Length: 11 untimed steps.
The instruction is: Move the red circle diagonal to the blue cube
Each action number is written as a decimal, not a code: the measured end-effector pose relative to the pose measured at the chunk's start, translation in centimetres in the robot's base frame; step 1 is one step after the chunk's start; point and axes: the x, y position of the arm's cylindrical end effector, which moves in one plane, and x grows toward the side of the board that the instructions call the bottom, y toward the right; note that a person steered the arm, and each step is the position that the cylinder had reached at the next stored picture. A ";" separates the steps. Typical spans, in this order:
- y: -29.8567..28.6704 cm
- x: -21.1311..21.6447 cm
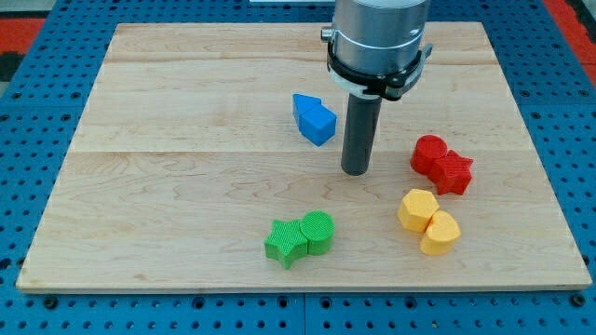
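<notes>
jaws: none, only my tip point(355, 171) | wooden board point(186, 186) | blue pegboard point(37, 112) around it

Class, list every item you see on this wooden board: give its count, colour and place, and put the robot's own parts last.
Blue blocks: two, blue, touching, above the board's centre; shapes unclear.
Red round block: one, red, view's right, touching the star.
Red star block: one, red, lower right of the round one.
Yellow blocks: two, yellow, touching, lower right.
Green star block: one, green, bottom centre.
Green round block: one, green, touching the star's right side.
Wooden board: one, pale wood, on a blue pegged base.
My tip: one dark rod end, between the blue and red blocks, touching neither.
</notes>
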 end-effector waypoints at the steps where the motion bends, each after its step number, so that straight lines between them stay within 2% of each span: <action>1: 0.1 0.2; 3: 3.8 2.3; 4: 7.2 0.0; 8: 10.3 0.2; 11: 9.9 -8.6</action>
